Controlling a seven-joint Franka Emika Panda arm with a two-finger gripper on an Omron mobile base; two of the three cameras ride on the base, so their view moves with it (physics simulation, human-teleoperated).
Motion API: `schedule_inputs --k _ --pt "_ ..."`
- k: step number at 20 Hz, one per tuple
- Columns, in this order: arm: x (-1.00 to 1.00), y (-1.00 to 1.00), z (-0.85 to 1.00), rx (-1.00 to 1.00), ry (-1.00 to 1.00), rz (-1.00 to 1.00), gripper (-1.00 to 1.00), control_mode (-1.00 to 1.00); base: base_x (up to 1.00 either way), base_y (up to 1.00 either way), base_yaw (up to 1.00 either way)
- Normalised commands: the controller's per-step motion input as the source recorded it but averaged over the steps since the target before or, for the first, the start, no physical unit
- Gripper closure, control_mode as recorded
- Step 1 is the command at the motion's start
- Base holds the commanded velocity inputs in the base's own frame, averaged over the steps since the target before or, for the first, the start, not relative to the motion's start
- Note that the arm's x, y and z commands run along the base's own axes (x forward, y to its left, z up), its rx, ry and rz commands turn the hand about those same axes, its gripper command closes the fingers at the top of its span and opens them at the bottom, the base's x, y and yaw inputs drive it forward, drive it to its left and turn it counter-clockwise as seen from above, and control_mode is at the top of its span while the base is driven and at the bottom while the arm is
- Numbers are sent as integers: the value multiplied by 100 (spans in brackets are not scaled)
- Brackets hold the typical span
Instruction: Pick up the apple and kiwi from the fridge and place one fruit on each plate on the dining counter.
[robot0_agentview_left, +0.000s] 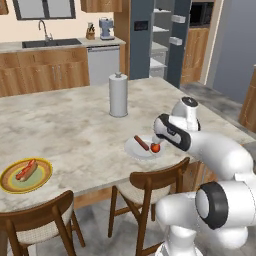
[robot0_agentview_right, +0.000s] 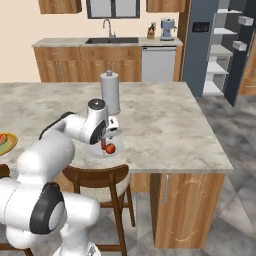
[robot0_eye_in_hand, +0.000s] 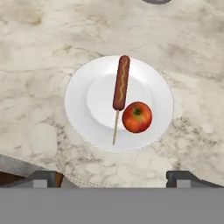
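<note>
The apple (robot0_eye_in_hand: 137, 117) lies on the white plate (robot0_eye_in_hand: 83, 118), near the rim, just beside the stick end of a corn dog (robot0_eye_in_hand: 120, 85) that stretches across the plate's middle. This plate sits near the edge of the dining counter (robot0_agentview_left: 75, 125), directly above a wooden chair (robot0_agentview_left: 145, 192). The gripper (robot0_eye_in_hand: 112, 177) hovers above the plate with its fingers spread wide and nothing between them; the apple is free of it. Behind the plate stands an upright paper towel roll (robot0_agentview_left: 118, 95), well apart from the fruit. At the left, near the counter's front edge, the yellow-rimmed plate (robot0_agentview_left: 10, 186) carries what looks like a hot dog (robot0_agentview_left: 26, 170), though it is small there. In the background the fridge (robot0_agentview_right: 202, 45) stands with its door open, white shelves showing; the sink counter runs along the wall.
</note>
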Motion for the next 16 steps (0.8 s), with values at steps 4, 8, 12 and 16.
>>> schedule_inputs --k 4,8,12,16 --pt "-100 0 40 11 -1 -11 -100 -100 0 0 0" --pt "-100 0 15 12 -2 -20 -100 -100 0 0 0" --pt "-100 1 2 9 -12 -24 -100 -100 0 0 0" --pt "-99 7 3 3 -25 -24 -100 -100 0 0 0"
